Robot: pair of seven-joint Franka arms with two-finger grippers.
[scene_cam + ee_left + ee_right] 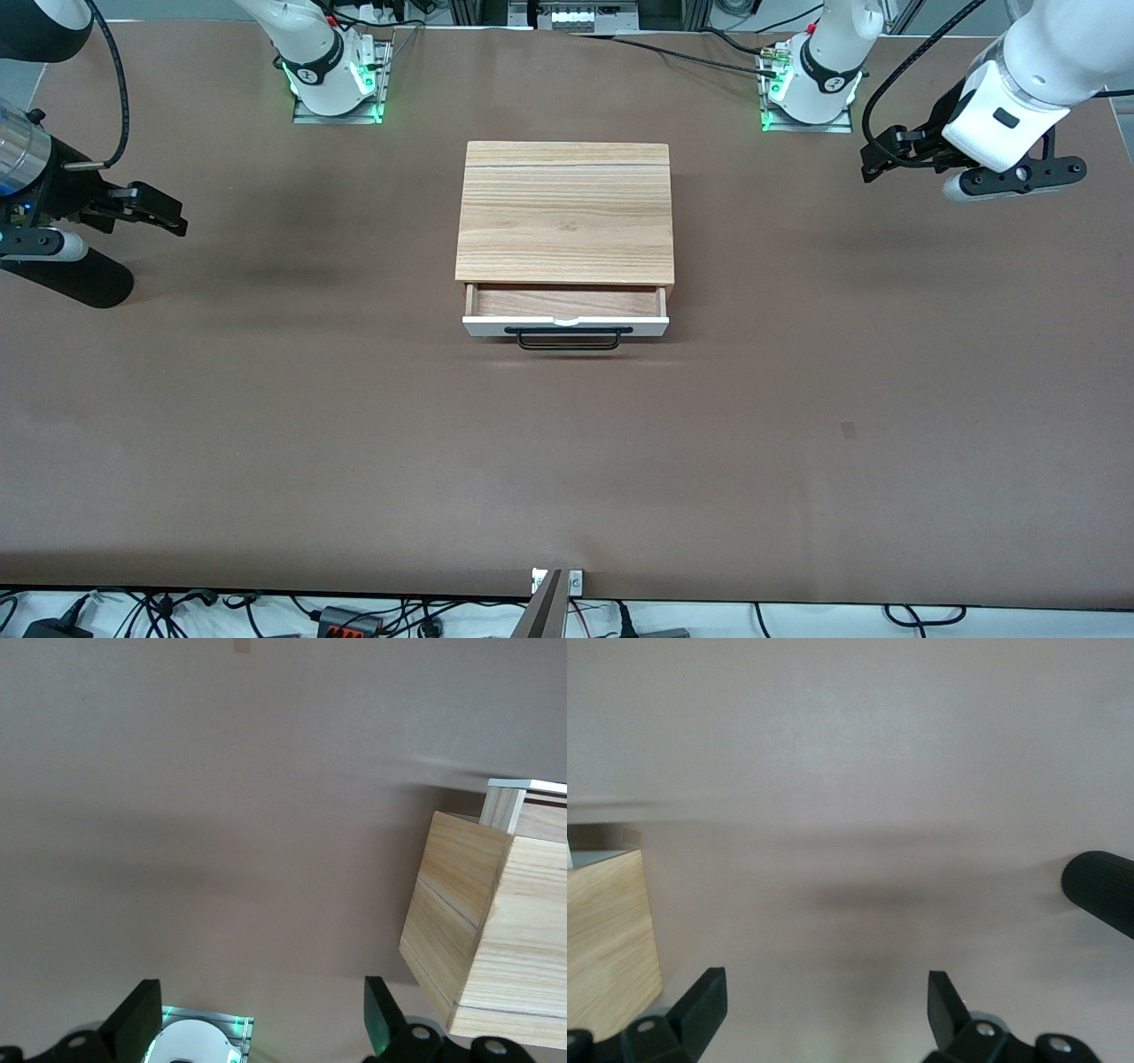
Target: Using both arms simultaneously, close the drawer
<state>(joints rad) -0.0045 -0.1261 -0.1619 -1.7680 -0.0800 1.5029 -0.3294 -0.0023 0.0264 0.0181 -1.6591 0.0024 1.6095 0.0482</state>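
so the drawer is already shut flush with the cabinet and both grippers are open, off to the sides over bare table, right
Not quite: the drawer is pulled partly out of the cabinet, its wood interior showing in the front view. The rest holds: the left gripper and right gripper are open, over the table at either end.

Pretty even, soft overhead lighting is seen across the brown table (354, 461), with no harsh glare anywhere. Faint smudgy shadows are cast under each arm, around 9 and 3 o'clock from the cabinet (565, 213) in the front view. Green glow is thrown by the base LEDs. Both wrist views look washed out and paler, and a soft dark shadow band is smeared across the middle of the right one.
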